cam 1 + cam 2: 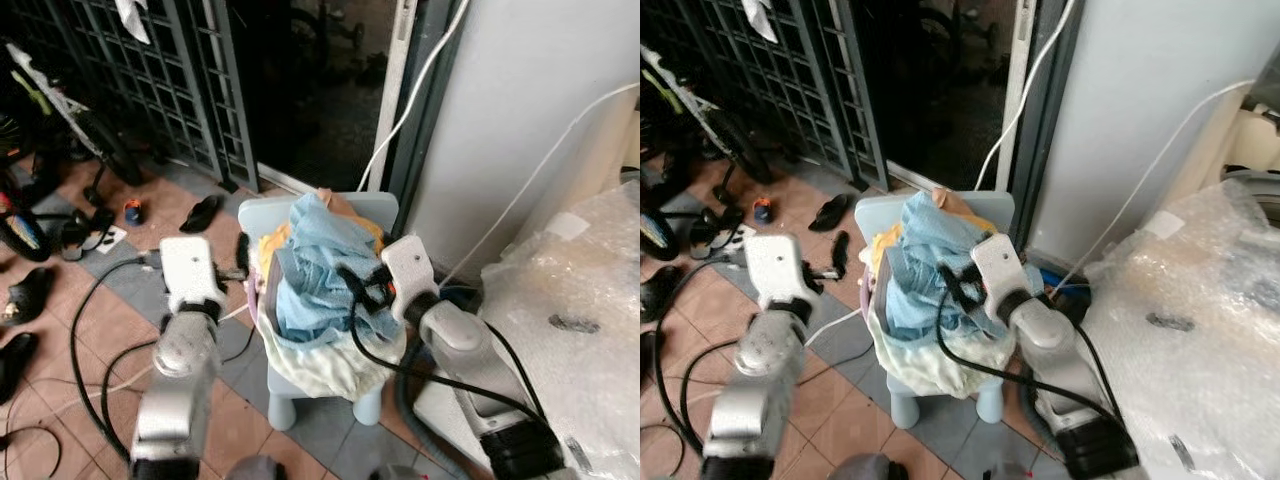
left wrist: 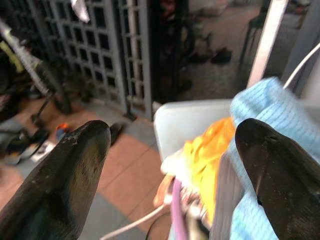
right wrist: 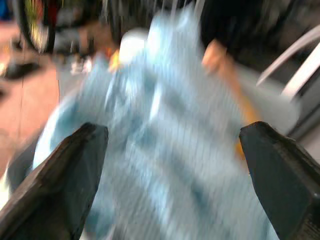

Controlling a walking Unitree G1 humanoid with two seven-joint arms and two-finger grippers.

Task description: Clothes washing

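Laundry pile (image 1: 320, 285): heaped on chair (image 1: 352, 210), between both arms.
Right gripper (image 3: 172, 150): released, nearer, pile dead ahead.
Left gripper (image 2: 172, 145): released, at pile's left edge.

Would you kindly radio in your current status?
Both grippers open: left gripper beside the clothes pile, right gripper against it. Pile heaped on small blue chair. Cables trail underfoot.

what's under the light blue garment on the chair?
Under the light blue garment: yellow-orange cloth, a pale cream piece hanging over the seat front, all on the small blue chair. The seat itself is covered.
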